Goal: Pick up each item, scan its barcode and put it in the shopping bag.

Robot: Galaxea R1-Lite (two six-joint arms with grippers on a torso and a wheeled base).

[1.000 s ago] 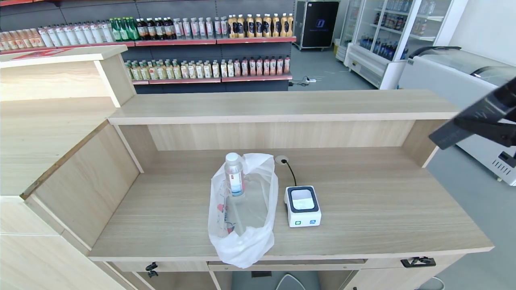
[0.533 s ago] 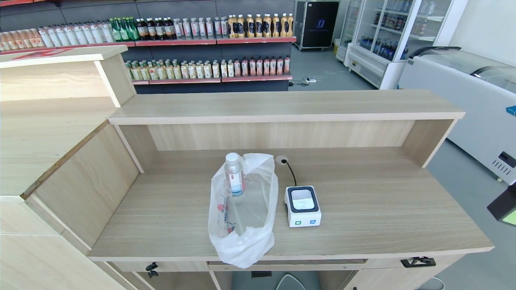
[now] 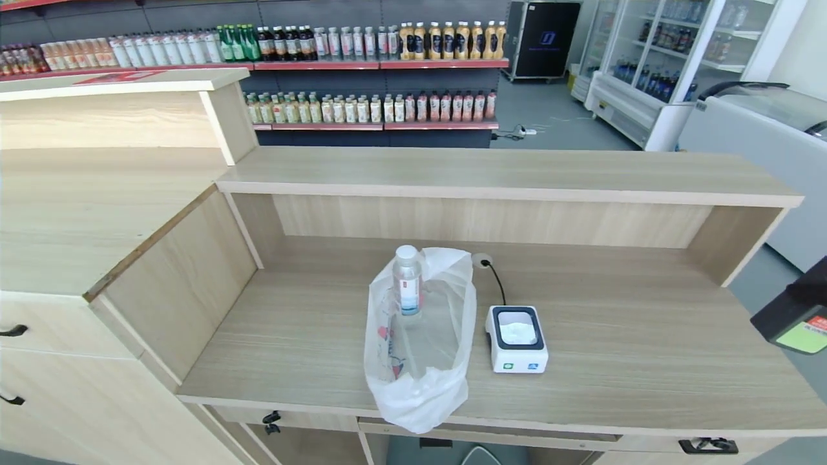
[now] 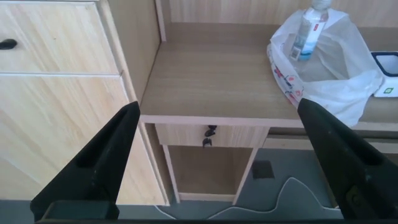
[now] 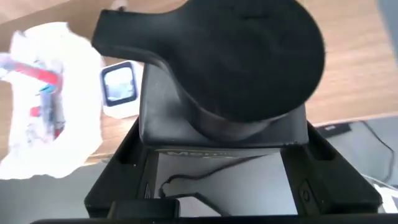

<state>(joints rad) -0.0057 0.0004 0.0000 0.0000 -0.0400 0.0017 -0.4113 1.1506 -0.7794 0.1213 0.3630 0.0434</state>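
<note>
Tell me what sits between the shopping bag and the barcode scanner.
Nothing. In the head view, only a narrow bare strip of counter separates the shopping bag from the barcode scanner.

No print is legible: the bottle (image 3: pixel 408 284) label and shopping bag (image 3: pixel 418 387) markings are too small.

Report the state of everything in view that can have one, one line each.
Shopping bag: mouth open, lying on the counter, its near end hanging over the front edge.
Bottle: upright, capped, inside the shopping bag.
Scanner: on the counter beside the shopping bag, cable attached.
Drawer: shut, keys hanging at its lock.
Left gripper: open, empty.
</note>
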